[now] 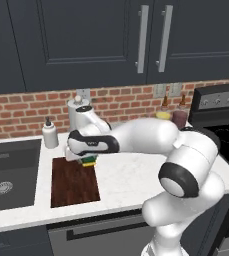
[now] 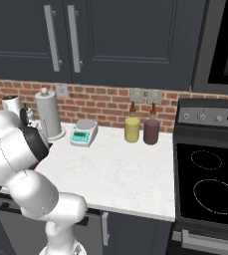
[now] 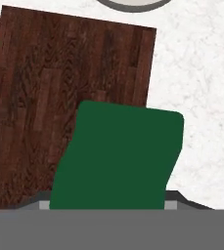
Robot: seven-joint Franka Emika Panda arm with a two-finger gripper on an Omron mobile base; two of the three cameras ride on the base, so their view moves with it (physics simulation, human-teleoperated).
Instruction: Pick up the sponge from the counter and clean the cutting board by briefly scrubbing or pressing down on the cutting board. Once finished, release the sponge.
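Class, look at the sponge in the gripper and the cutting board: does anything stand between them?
Nothing visible does. The gripper is shut on the sponge, which sits at the cutting board's edge nearest the open counter. The board's surface is bare.

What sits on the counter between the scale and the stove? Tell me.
In the right base view, a yellow jar and a maroon jar stand between the scale and the stove, on the counter.
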